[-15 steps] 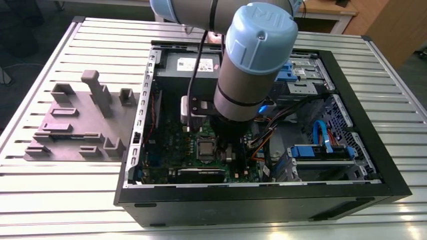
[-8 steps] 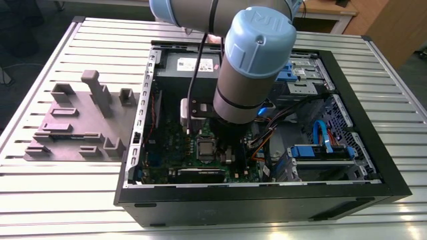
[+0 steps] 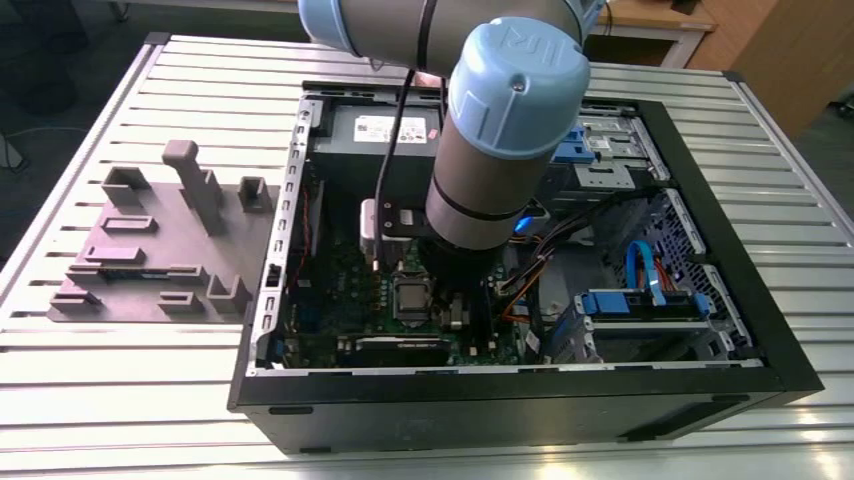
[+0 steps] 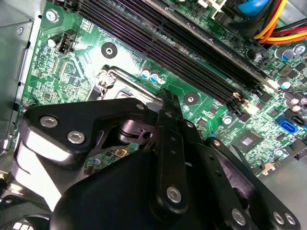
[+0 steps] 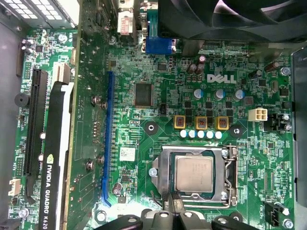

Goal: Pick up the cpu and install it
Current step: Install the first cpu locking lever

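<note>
The open computer case [image 3: 534, 410] lies on its side on the slatted counter [image 3: 120, 390], its black wall close to the near edge. Inside it, the arm [image 3: 501, 150] reaches straight down over the green circuit board [image 5: 144, 62].

In the first wrist view the gripper [image 5: 173, 203] is low over the board at the rim of the metal socket frame [image 5: 163, 167]. Its fingertips are drawn close together with nothing between them. The cpu [image 5: 194, 175] lies flat inside that frame (silvery top up), just beside the gripper and not touching it. A black card [image 5: 57, 158] stands in the board next to a long blue slot [image 5: 106, 139].

In the second wrist view the gripper [image 4: 165, 96] points at the same frame, with the long black memory slots [image 4: 168, 43] beyond it.

Farther back, a grey box [image 3: 380, 130] with a white label sits against the case's far wall. A grey holder block [image 3: 147, 250] rests on the counter towards the edge at the exterior view's left, apart from the case.
</note>
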Tool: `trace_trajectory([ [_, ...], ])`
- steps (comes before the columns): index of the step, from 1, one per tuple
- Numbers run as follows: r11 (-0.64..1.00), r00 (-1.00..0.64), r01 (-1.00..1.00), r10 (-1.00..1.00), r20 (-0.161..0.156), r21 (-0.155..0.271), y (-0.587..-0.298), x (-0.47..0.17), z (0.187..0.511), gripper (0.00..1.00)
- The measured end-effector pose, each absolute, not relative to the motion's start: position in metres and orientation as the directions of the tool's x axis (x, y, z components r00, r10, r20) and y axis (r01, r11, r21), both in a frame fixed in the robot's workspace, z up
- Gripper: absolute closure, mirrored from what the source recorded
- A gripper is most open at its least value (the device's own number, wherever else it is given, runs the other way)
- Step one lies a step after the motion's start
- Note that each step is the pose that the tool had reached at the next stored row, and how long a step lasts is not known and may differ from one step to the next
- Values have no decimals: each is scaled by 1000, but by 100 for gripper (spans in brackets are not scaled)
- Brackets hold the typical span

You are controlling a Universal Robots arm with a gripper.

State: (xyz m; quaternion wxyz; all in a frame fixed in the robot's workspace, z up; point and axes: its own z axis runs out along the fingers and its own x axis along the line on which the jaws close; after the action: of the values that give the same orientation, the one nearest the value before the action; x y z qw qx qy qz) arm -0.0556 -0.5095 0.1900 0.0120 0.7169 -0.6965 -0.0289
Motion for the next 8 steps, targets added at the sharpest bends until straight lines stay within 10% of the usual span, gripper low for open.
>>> trace_trajectory([
  [8,-29,28,-998,-999,-25,58,-510,-54,188,90],
])
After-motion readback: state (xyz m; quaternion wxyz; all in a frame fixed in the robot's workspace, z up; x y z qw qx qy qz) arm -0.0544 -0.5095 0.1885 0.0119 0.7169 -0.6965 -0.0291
